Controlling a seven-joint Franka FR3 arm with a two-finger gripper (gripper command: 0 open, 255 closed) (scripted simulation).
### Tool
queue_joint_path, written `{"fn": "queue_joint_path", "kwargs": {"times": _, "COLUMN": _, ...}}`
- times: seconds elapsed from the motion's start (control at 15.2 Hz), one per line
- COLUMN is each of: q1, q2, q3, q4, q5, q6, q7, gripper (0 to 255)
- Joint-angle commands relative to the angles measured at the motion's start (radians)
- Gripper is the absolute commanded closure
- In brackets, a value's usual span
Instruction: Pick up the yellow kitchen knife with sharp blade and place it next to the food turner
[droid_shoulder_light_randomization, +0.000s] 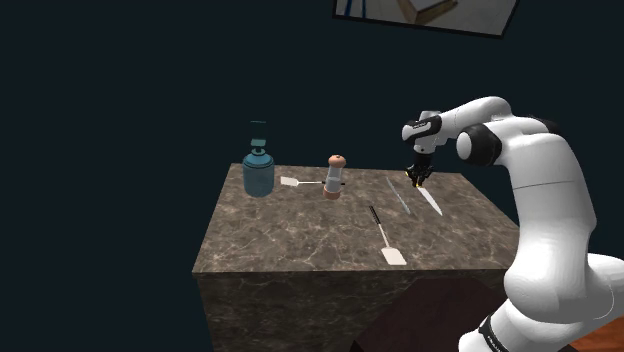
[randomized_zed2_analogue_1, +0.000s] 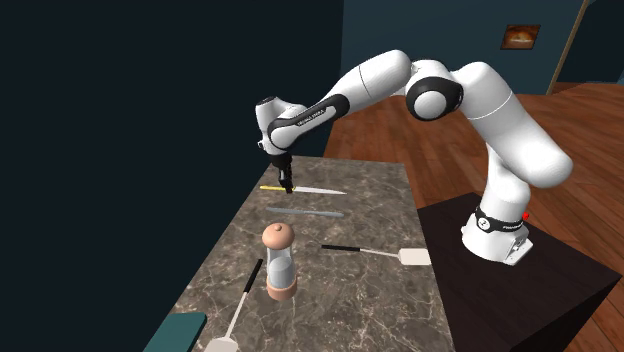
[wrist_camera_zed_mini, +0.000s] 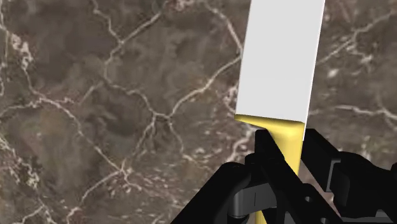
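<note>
Food turner lies near the gripper, a grey knife between them. Arm bent forward from the stand, wrist down over the marble table. Fingers pinch the yellow knife by its handle, white blade pointing ahead.

A brown, white-veined marble desk lies under the tool. Dim, dark teal walls rise beyond the tool. Off to its side a reddish wooden plank floor runs to a wall bearing a small framed picture.
</note>
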Motion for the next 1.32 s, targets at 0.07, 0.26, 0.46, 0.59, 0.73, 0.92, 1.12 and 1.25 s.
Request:
{"fn": "queue_joint_path", "kwargs": {"times": 0.07, "q1": 0.001, "q2": -0.014, "q3": -0.002, "q4": 0.004, "q5": -0.003, "q6": -0.018, "q7": 0.000, "gripper": 255}}
{"fn": "queue_joint_path", "kwargs": {"times": 0.26, "q1": 0.003, "q2": -0.033, "q3": -0.006, "q4": 0.013, "q5": -0.007, "q6": -0.046, "q7": 0.000, "gripper": 255}}
{"fn": "queue_joint_path", "kwargs": {"times": 0.46, "q1": 0.004, "q2": -0.050, "q3": -0.009, "q4": 0.025, "q5": -0.011, "q6": -0.075, "q7": -0.001, "gripper": 255}}
{"fn": "queue_joint_path", "kwargs": {"times": 0.59, "q1": 0.004, "q2": -0.061, "q3": -0.011, "q4": 0.034, "q5": -0.013, "q6": -0.095, "q7": -0.001, "gripper": 255}}
{"fn": "queue_joint_path", "kwargs": {"times": 0.73, "q1": 0.005, "q2": -0.072, "q3": -0.013, "q4": 0.044, "q5": -0.015, "q6": -0.115, "q7": -0.001, "gripper": 255}}
{"fn": "queue_joint_path", "kwargs": {"times": 0.92, "q1": 0.005, "q2": -0.086, "q3": -0.015, "q4": 0.062, "q5": -0.019, "q6": -0.147, "q7": -0.001, "gripper": 255}}
{"fn": "queue_joint_path", "kwargs": {"times": 1.12, "q1": 0.046, "q2": -0.142, "q3": -0.014, "q4": -0.019, "q5": -0.028, "q6": -0.124, "q7": 0.032, "gripper": 255}}
{"fn": "queue_joint_path", "kwargs": {"times": 1.25, "q1": 0.085, "q2": -0.189, "q3": -0.010, "q4": -0.094, "q5": -0.036, "q6": -0.098, "q7": 0.068, "gripper": 255}}
